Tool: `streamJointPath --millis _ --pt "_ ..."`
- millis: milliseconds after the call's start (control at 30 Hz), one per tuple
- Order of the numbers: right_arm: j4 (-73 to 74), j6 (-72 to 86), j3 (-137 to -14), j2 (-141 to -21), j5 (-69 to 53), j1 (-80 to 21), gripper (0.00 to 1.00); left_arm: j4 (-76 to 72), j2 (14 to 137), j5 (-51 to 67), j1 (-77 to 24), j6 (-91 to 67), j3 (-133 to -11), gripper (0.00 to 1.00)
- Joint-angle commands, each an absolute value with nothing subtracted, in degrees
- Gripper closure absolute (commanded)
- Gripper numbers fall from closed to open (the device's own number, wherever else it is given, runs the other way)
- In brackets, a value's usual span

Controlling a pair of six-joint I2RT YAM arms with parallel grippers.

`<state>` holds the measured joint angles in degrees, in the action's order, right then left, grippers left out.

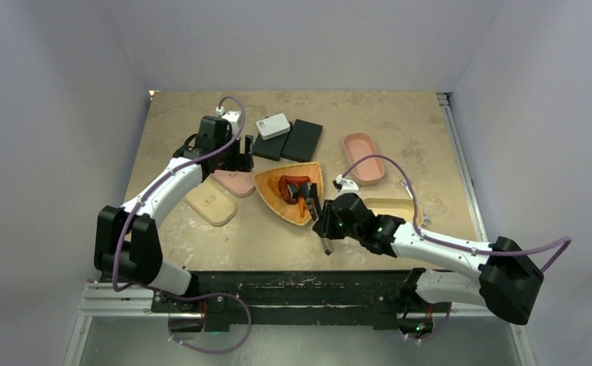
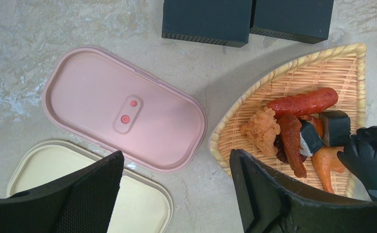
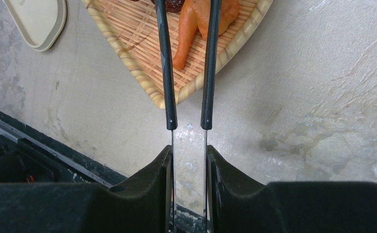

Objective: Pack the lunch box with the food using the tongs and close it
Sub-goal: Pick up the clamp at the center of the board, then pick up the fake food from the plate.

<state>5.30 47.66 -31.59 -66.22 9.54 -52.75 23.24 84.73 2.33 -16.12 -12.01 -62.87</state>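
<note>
Right gripper (image 3: 189,150) clamped partway on the tongs (image 3: 167,73), their arms straddling an orange bit of food (image 3: 191,24) on the wicker tray (image 3: 128,68). Left gripper (image 2: 177,194) wide open, empty. Nothing packed yet: box (image 1: 363,158) looks empty, lid (image 2: 123,109) off.

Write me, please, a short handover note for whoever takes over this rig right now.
Right claw: shut on the tongs, their arms either side of an orange piece in the tray.
Left claw: open, empty, above the pink lid and cream lid.
Food: all in the tray. Pink box and cream box: open, lids off.
Done: tongs in hand. Left: move the food, close the box.
</note>
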Motion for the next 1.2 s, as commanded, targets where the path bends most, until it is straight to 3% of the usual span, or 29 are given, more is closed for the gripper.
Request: streamJointPath --millis 0,633,1167 --pt "17.51 45.91 -38.42 -65.46 10.46 -52.73 0.68 21.84 83.86 3.33 -15.73 -12.97 -62.67 0.21" --pt "42.68 37.79 -60.37 -73.21 13.36 -52.65 0.67 21.96 82.42 5.0 -15.73 -13.36 -62.63 0.21" --pt "42.13 37.79 -66.83 -77.96 17.59 -52.65 0.67 21.53 81.84 6.64 -15.73 -13.89 -62.23 0.21"
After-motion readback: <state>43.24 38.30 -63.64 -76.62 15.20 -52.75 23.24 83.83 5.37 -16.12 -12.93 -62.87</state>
